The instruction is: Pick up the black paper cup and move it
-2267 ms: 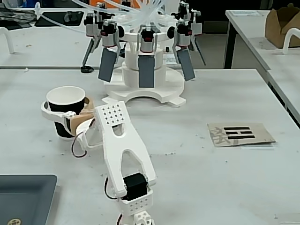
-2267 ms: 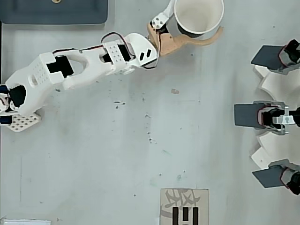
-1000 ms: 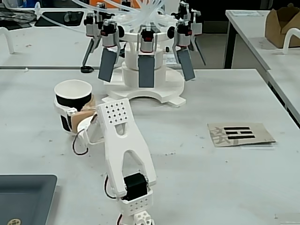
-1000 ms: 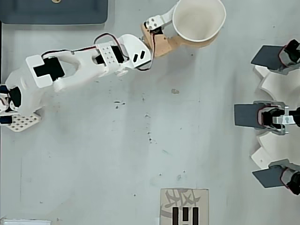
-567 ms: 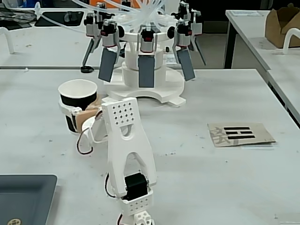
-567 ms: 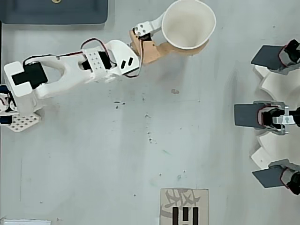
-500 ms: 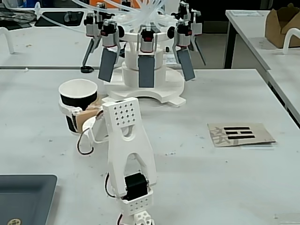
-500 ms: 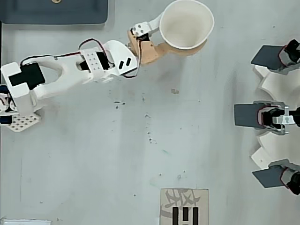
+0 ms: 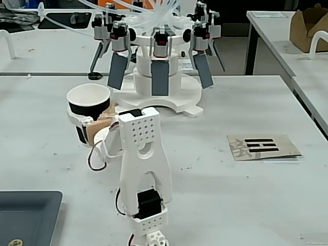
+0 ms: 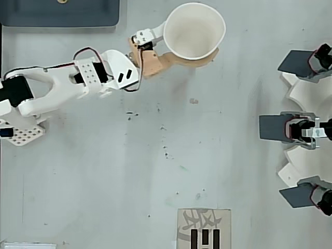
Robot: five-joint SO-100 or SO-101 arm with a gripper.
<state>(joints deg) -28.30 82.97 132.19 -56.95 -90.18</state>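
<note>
The jaws are clamped around the black paper cup (image 9: 88, 110) (image 10: 194, 31) — one finger on each side of its wall. The cup is upright, mouth open upward, held at the far left of the counter (image 9: 256, 195) in the fixed view — near the dark tray (image 10: 59, 13).

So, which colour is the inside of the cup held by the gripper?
White. The black paper cup shows its plain white inside best in the overhead view, looking straight down.

The lower wall of the black paper cup (image 9: 82, 110) is hidden by the end effector (image 9: 88, 125) in the fixed view. At seven o'clock there, the dark tray (image 9: 28, 215) is cut off by the edge. The cardboard card (image 10: 203, 228) is cropped at six o'clock in the overhead view.
</note>
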